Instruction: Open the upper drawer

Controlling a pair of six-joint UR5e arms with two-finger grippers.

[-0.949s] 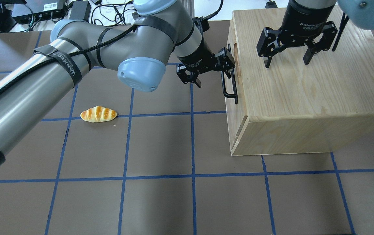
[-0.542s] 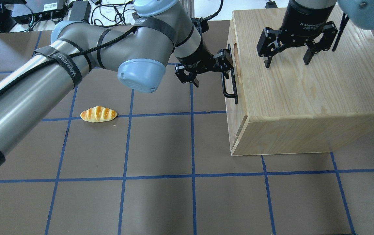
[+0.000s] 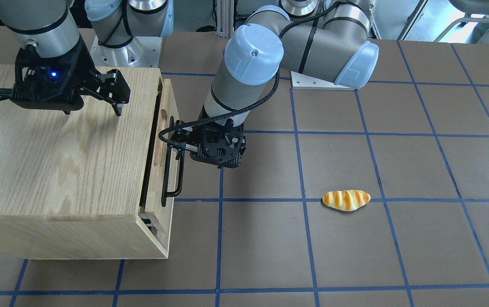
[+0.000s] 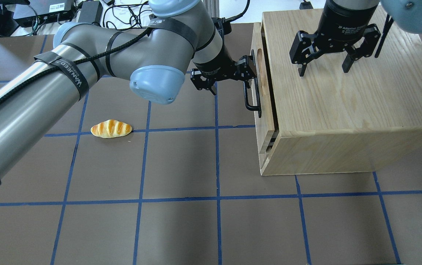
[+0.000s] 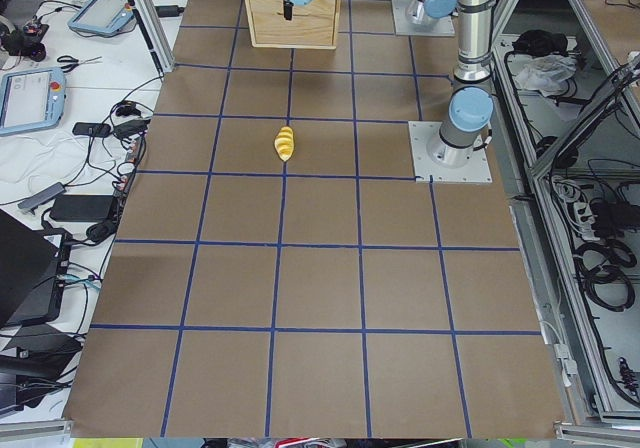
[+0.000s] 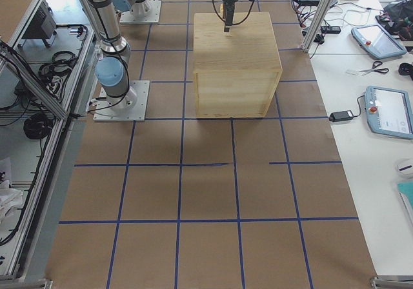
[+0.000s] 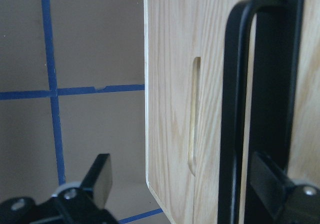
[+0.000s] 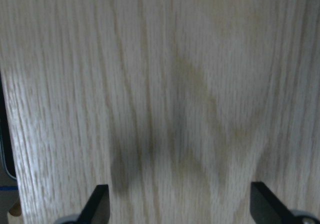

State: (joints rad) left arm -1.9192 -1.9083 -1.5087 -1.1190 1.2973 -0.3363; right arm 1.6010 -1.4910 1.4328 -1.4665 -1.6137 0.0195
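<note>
The upper drawer is the light-wood front with an oval cutout at the left face of the wooden cabinet. It stands a little way out, with a dark gap behind it. Its black bar handle lies between the fingers of my left gripper. That gripper is open, with one finger behind the bar. My right gripper is open, fingertips just above the cabinet top.
A toy bread roll lies on the brown mat left of the cabinet. The lower front panel sits under the drawer. Cables and electronics lie beyond the table's far edge.
My left gripper has moved left, away from the cabinet, with the handle hooked. The upper drawer has slid out a little and a gap has opened. The right gripper has not moved.
</note>
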